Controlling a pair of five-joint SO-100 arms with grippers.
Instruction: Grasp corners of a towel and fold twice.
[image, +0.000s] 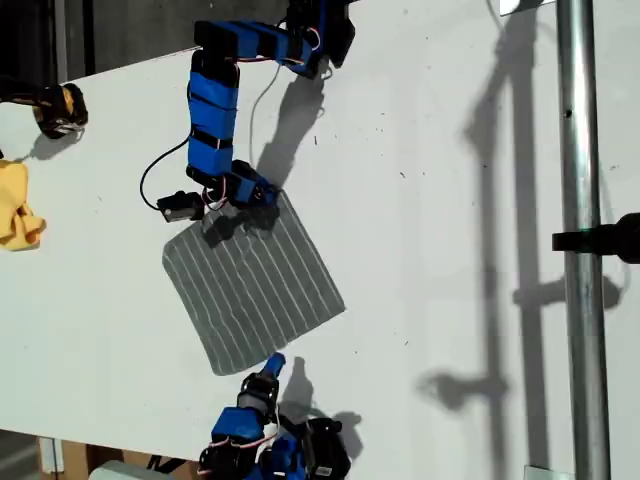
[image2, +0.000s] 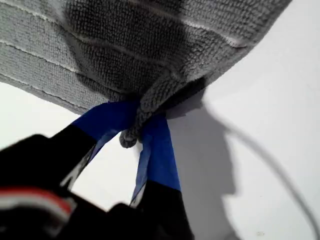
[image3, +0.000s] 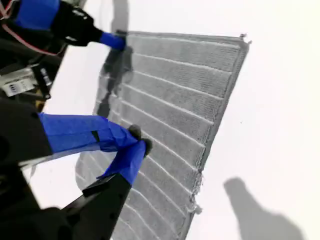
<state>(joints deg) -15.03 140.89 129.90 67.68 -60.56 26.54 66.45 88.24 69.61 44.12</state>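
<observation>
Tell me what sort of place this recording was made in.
Likely a robotics workbench: a plain white table, two blue arms clamped at its edges, a metal pole alongside, and a grey towel laid out for practice, with a yellow cloth at the table's edge.

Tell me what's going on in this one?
My first hand is shut on one corner of the thin grey striped towel, bunching the cloth there. The rest lies spread flat and unfolded on the white table. My second hand sits at the opposite edge with its fingers close together over the cloth, but I cannot tell whether it has gripped anything. No fold has been made yet.
</observation>
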